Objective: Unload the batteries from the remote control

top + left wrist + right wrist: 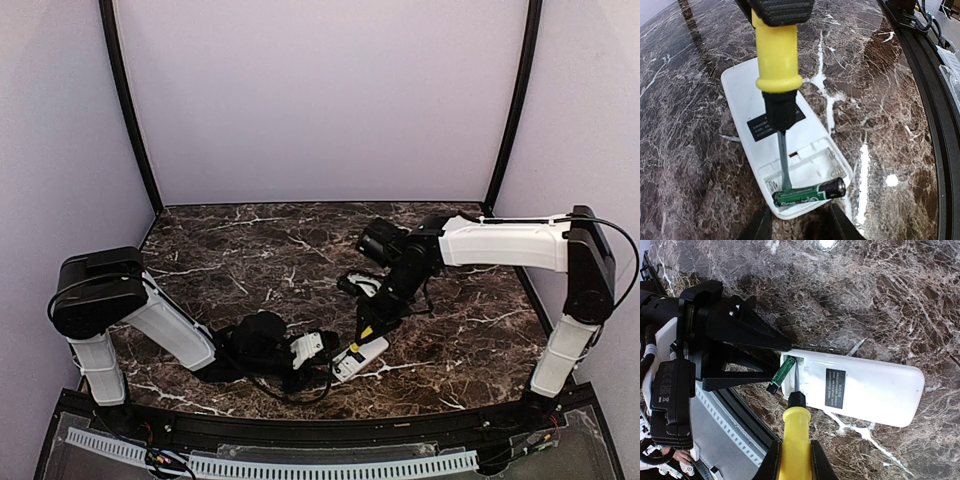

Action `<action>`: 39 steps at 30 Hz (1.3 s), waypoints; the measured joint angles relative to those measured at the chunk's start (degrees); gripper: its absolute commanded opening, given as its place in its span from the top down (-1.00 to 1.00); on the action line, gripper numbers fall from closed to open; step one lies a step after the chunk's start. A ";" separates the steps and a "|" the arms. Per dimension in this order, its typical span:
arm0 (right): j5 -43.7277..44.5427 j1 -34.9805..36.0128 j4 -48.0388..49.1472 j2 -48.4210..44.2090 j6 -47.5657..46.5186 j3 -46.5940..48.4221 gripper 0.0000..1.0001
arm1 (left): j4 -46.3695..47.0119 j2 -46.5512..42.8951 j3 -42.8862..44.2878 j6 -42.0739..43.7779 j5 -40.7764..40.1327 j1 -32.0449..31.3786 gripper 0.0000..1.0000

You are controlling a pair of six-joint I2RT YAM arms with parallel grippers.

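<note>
The white remote control [747, 90] [865, 385] [362, 358] lies back-up on the marble, its battery bay uncovered at the near end. One green-and-black battery [810, 194] [782, 371] sits tilted in the bay, its black end poking past the remote's edge; the slot beside it is empty. My right gripper [795, 452] [385, 300] is shut on a yellow-handled screwdriver [777, 55] [796, 425], whose blade tip rests against the battery. My left gripper [800, 222] [335, 362] stands open just off that end of the remote, a finger near each corner, holding nothing.
The black frame rail [920, 75] and a grey perforated strip [715, 410] run along the table's near edge, close to the left gripper. Purple walls enclose the marble top [250, 240] on three sides.
</note>
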 measured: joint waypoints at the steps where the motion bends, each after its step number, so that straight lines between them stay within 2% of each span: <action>1: 0.02 0.00 -0.04 0.11 0.02 0.11 1.00 | 0.00 0.00 0.00 0.00 -0.02 0.00 0.25; 25: 0.85 0.17 0.09 1.25 1.49 5.33 1.00 | 1.01 0.00 -0.70 -0.02 -0.83 0.00 0.25; 39: 4.09 1.25 -3.41 1.27 1.44 5.40 1.00 | 1.42 0.00 -1.07 -0.02 -0.81 -0.02 0.25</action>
